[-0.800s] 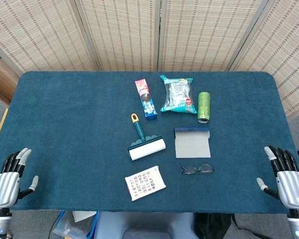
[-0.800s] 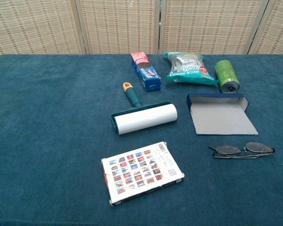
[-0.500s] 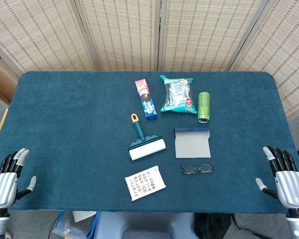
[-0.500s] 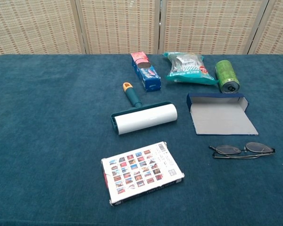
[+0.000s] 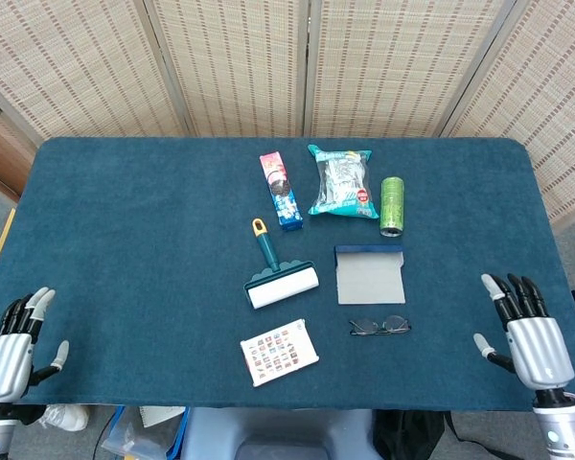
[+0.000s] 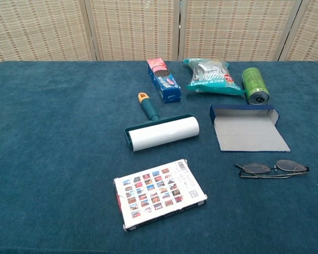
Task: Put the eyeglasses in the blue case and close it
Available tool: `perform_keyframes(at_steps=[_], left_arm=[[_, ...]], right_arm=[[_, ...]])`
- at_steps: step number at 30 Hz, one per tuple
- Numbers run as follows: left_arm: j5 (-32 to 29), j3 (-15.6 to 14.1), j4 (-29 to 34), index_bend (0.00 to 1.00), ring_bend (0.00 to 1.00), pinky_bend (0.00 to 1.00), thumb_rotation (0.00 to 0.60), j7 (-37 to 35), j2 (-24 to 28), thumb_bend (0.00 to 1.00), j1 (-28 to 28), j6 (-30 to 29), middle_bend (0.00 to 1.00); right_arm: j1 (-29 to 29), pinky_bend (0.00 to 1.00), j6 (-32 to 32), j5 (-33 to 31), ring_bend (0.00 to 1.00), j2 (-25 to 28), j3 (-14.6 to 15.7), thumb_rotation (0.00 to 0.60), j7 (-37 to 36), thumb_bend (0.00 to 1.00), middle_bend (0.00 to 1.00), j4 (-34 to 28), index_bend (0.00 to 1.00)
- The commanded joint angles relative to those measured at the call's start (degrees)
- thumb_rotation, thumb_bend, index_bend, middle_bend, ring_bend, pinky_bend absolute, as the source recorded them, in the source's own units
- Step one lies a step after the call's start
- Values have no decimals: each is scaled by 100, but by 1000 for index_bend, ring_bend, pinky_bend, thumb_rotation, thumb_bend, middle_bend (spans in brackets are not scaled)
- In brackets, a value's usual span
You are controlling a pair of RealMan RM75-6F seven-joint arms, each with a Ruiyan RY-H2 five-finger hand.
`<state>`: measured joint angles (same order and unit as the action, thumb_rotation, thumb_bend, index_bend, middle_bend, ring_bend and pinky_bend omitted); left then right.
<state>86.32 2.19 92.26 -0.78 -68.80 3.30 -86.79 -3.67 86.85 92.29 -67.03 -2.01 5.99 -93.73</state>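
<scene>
1. Head view: the eyeglasses lie folded on the blue cloth-covered table, just in front of the open blue case, close to it but apart. The case's grey lining faces up, its lid flat toward the near edge.
2. Head view: the left hand sits at the table's near left corner, fingers spread and straight, holding nothing. The right hand is over the near right edge, fingers likewise apart and empty, well away from the eyeglasses.
3. Head view: left of the case lies a lint roller with a teal handle; a card box lies nearer the front edge. Behind are a snack packet, a foil bag and a green can on its side.
4. Chest view: neither hand shows. The eyeglasses rest lenses toward the case, a strip of cloth between them. The lint roller lies left of the case, the card box in front of it.
</scene>
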Motion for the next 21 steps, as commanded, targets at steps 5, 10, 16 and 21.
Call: perform_keyframes(at_steps=[5,10,16,21], left_arm=[[-5,-16,-33,0,0,0,600,-66,13,401,-37,-37,0],[-18,-44,-93,0,0,0,600,-149,11,401,-87,-72,0],[-65,-69,-191,0,0,0,600,-289,27,401,-170,-123,0],[-89,-87,-284,0,0,0,600,-414,26,401,-228,-154,0]], right_arm=[[-597,2,-1051,-158,12,-314,-35,600,656,261,113,-186,78],[-1011,2,-1736,-373,12,-692,-84,600,1022,261,113,-97,154],[-1391,2,-2322,-575,12,-1109,-86,600,1385,261,113,132,265],[-1571,2,-2557,-748,12,-1349,-91,600,1660,267,113,314,306]])
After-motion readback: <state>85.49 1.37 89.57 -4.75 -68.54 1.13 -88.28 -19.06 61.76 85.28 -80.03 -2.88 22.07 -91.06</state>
